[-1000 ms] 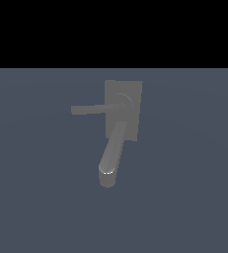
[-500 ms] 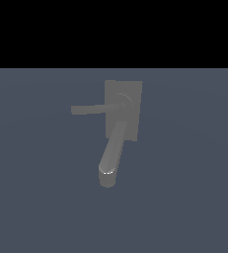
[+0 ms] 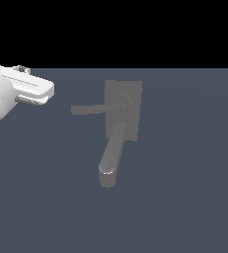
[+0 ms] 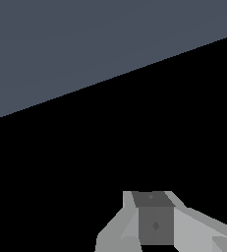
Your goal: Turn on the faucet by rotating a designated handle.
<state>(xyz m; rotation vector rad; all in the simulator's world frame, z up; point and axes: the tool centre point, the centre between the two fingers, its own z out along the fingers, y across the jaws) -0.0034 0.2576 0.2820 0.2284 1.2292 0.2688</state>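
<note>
The tool (image 4: 154, 221) is showing in the wrist view as pale finger bodies around a darker block, and whether its fingers are apart or together cannot be told. In the exterior view the white arm (image 3: 17, 91) is reaching in from the exterior view's left, well apart from the faucet (image 3: 123, 111) lying on the tabletop (image 3: 184, 188). The handle (image 3: 93, 109) is pointing toward the arm; the spout (image 3: 111, 153) is pointing toward the viewer.
</note>
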